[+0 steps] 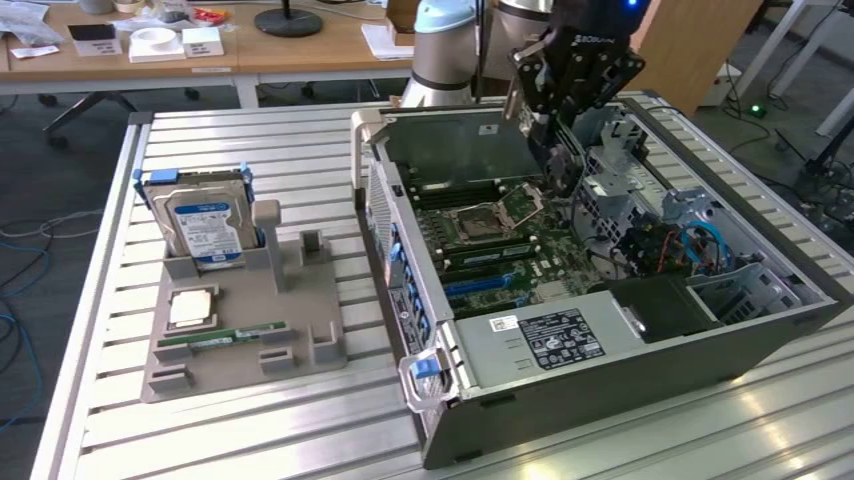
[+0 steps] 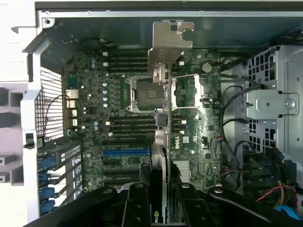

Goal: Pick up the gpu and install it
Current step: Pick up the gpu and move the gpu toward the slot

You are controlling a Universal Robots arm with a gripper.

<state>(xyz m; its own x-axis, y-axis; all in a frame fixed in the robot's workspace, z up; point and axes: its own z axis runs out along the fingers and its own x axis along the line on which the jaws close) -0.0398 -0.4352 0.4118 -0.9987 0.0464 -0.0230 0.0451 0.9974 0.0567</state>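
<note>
Over the motherboard (image 2: 113,99), gripper (image 2: 161,204) clamped on edge-on gpu (image 2: 160,163), inside open case (image 1: 601,385)

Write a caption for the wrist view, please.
End effector holds the gpu edge-on over the motherboard of the open case.

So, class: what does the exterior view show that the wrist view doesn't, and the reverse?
Exterior view: the grey holder with the hard drive and RAM stick, beside the case. Wrist view: the gpu edge-on, gripped between the jaws over the motherboard. Both: the open case's motherboard with its CPU socket and blue slot.
</note>
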